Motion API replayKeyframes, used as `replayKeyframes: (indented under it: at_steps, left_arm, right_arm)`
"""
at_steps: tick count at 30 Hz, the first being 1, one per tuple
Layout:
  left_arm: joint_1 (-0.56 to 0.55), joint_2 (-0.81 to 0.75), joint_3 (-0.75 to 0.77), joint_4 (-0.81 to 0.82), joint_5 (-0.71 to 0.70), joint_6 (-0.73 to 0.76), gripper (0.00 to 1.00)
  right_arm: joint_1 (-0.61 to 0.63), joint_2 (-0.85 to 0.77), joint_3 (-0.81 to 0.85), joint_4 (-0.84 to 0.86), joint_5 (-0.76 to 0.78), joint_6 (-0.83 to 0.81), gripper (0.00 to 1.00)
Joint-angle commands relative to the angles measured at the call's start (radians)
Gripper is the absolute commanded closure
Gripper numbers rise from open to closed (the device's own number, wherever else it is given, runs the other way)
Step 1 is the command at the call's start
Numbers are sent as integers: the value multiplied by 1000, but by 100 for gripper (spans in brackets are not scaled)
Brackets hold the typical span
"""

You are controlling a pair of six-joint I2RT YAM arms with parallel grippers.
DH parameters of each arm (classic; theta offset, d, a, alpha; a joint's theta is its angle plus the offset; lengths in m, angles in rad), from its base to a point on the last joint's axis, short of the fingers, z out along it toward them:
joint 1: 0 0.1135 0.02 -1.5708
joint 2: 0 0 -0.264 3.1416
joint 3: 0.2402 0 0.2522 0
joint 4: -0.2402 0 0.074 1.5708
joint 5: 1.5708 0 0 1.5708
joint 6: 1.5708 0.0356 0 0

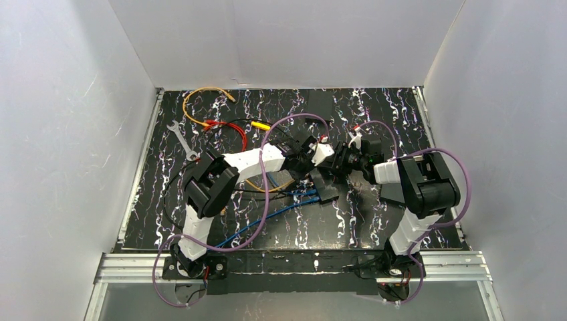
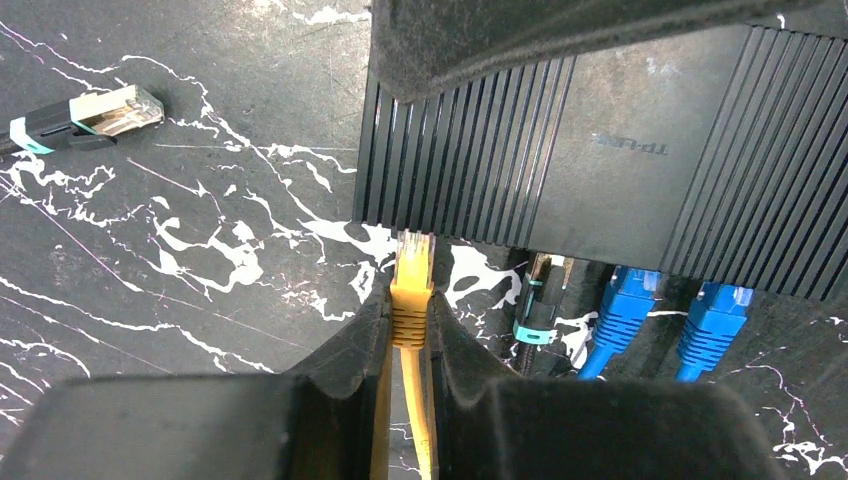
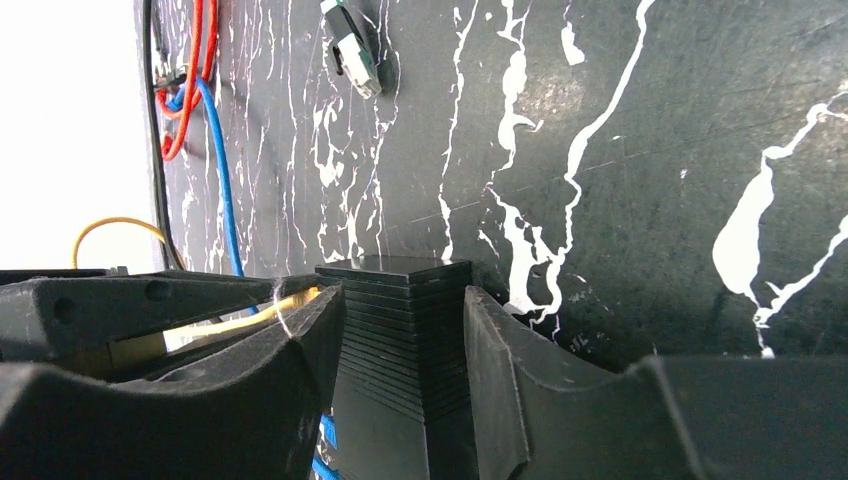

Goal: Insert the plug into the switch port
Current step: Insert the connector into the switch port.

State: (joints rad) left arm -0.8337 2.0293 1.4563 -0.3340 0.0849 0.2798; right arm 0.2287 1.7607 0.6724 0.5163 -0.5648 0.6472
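My left claw point(image 2: 409, 318) pinches the yellow Ethernet plug point(image 2: 412, 268) tight, tip just ahead at the network switch point(image 2: 620, 150). My right claw point(image 3: 404, 318), half-open, clamps its body, probably bracing it.

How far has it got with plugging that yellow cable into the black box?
Done: the right gripper grips the switch, and two blue plugs already sit in ports. In hand: the left gripper pinches the yellow plug, tip at the switch's port edge. Left: pushing it fully in.
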Motion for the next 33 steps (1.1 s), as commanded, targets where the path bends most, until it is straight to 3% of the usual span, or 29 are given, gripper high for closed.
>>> replayKeyframes:
  at_steps: [1,12,33]
  left_arm:
    - [-24,-37,37,76,-18,-16,100]
    - [-49,-73,-31,205,-52,-55,100]
    - [-47,-93,-31,328,-110,-88,100]
  right_arm:
    - [9,42,-23,-16,-46,15,46]
    - [44,103,-92,136,-151,75,50]
    - [138,136,-37,102,-215,37,51]
